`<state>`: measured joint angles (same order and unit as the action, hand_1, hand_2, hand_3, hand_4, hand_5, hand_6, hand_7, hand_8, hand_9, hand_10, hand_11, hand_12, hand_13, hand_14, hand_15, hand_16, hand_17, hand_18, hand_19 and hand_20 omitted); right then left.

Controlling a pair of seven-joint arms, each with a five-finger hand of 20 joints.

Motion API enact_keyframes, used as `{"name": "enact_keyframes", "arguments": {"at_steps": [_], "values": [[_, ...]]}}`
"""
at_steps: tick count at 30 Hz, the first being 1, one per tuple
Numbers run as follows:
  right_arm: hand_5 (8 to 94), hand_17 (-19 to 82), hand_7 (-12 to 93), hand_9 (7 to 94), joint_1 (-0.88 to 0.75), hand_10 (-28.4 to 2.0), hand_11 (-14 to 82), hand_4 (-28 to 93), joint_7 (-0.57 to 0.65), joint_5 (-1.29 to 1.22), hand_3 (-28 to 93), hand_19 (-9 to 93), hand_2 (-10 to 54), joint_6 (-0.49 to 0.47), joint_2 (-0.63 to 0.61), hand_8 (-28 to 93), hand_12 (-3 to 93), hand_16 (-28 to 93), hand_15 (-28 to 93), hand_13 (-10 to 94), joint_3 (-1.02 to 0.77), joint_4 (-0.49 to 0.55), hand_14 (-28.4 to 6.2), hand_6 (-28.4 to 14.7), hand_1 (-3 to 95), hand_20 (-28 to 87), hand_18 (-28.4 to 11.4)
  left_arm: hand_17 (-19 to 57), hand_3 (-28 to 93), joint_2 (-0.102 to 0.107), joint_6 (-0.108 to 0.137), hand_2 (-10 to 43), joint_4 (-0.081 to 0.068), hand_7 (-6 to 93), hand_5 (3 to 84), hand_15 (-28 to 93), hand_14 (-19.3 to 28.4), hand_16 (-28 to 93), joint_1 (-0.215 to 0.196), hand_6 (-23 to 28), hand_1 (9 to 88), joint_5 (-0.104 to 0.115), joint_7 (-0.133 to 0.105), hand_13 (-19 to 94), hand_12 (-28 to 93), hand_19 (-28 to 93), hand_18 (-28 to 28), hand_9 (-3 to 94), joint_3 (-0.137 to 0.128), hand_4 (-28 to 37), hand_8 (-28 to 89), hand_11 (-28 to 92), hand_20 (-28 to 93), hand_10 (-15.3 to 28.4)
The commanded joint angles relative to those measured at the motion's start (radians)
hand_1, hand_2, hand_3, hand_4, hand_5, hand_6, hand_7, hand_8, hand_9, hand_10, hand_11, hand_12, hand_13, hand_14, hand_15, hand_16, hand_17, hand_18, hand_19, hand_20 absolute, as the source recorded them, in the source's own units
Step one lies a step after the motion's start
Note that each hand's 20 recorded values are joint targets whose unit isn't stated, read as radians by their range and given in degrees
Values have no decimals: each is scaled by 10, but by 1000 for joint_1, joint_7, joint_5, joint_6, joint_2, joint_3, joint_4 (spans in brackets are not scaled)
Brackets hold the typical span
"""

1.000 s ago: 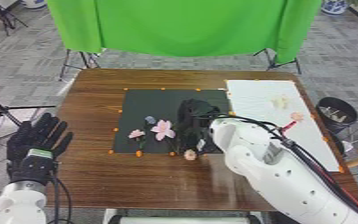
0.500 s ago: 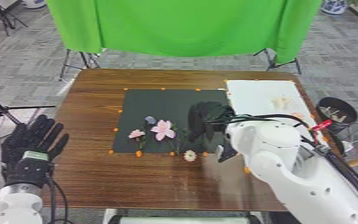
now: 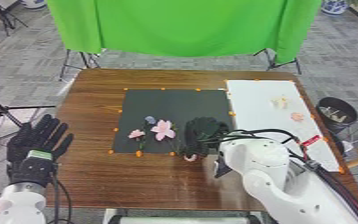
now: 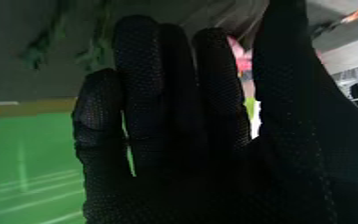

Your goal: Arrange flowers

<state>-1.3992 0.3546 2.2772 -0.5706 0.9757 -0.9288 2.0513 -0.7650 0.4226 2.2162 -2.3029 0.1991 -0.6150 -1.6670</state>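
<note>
You have the right hand point(image 3: 204, 131) low over the near right part of the black mat point(image 3: 171, 102), just by the small pale flower point(image 3: 190, 158) at the mat's near edge; it is probably there to settle that bloom beside its neighbours. The large pink flower point(image 3: 163, 130), small pink flower point(image 3: 136, 134) and blue flower point(image 3: 150, 120) lie on the mat, grouped, you may judge, as one arrangement; two pale blossoms point(image 3: 280, 103) lie on the white sheet point(image 3: 248, 94), likely your spares. Your left hand point(image 3: 39, 146) waits at the table's left side, fingers loose and spread, clear of the work. The head view gives you this layout; the right wrist view gives you the right fingers, partly closed and nearly straight, a pink bloom point(image 4: 241, 54) visible beside the thumb; whether they touch a stem, you cannot tell.
</note>
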Motion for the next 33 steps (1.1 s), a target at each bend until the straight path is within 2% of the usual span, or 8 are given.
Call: {"name": "enact_keyframes", "arguments": {"at_steps": [1, 6, 8, 12, 18, 23, 24, 33], "values": [[664, 315, 224, 698, -37, -113, 197, -283, -3, 36, 576, 821, -95, -31, 20, -143, 185, 242, 504, 655, 19, 11, -96, -3, 502, 421, -220, -66, 722, -14, 3, 172, 1, 231, 468, 488, 168, -111, -9, 98, 311, -5, 12, 293, 101, 441, 159, 411, 9, -283, -125, 282, 79, 154], [675, 324, 238, 719, -51, -99, 196, -283, -6, 61, 588, 823, -95, 8, 22, -107, 194, 256, 491, 667, 35, -18, -90, 7, 550, 421, -216, -66, 724, -14, 6, 171, -3, 231, 468, 487, 167, -111, -1, 98, 311, -5, 16, 293, 101, 441, 158, 411, 14, -283, -124, 281, 79, 154], [682, 330, 253, 752, -66, -81, 134, -282, -26, 91, 547, 827, -95, 32, 23, -45, 275, 349, 448, 684, 32, -22, -71, 6, 608, 421, -213, -66, 724, -11, 2, 171, -2, 231, 468, 486, 167, -111, -6, 98, 312, -3, 13, 293, 101, 441, 158, 410, 9, -283, -124, 282, 80, 154], [686, 341, 347, 800, -77, -66, 84, -283, -24, 103, 483, 834, -95, 85, 20, -24, 367, 405, 434, 699, 48, -33, -51, 11, 671, 428, -210, -66, 724, -13, 4, 171, 2, 231, 468, 487, 167, -110, -14, 98, 312, -1, 10, 293, 101, 442, 158, 411, 4, -283, -124, 282, 80, 154], [724, 373, 422, 860, -72, -60, 117, -282, -28, 99, 616, 850, -95, 152, 1, 23, 436, 444, 430, 754, 44, -12, -40, 17, 641, 431, -208, -66, 724, -16, 3, 171, 1, 230, 468, 489, 170, -111, -19, 98, 311, -1, 10, 294, 100, 441, 158, 411, 2, -283, -124, 283, 79, 155], [731, 375, 425, 867, -24, -60, 118, -282, -11, 74, 630, 852, -95, 191, -7, 30, 448, 449, 435, 757, 17, 20, -43, 16, 638, 431, -208, -66, 724, -19, 5, 171, 2, 230, 468, 489, 169, -111, -17, 98, 311, -7, 11, 293, 100, 441, 158, 410, 5, -283, -124, 283, 79, 155], [731, 375, 424, 865, -9, -60, 117, -282, -16, 73, 630, 851, -95, 194, -2, 30, 448, 449, 436, 756, 12, 19, -43, 15, 639, 431, -207, -66, 723, -14, 3, 172, 5, 230, 468, 489, 169, -111, -25, 98, 312, -2, 1, 293, 100, 441, 158, 410, 4, -283, -124, 283, 79, 155], [730, 371, 428, 860, 165, -58, 113, -283, 47, 80, 633, 849, -95, 375, 23, 21, 445, 449, 430, 751, 141, -126, -42, 13, 639, 430, -207, -66, 723, -8, 0, 172, 0, 231, 467, 488, 168, -112, -11, 98, 311, -2, 0, 293, 101, 441, 157, 410, 18, -283, -124, 283, 79, 155]]}}
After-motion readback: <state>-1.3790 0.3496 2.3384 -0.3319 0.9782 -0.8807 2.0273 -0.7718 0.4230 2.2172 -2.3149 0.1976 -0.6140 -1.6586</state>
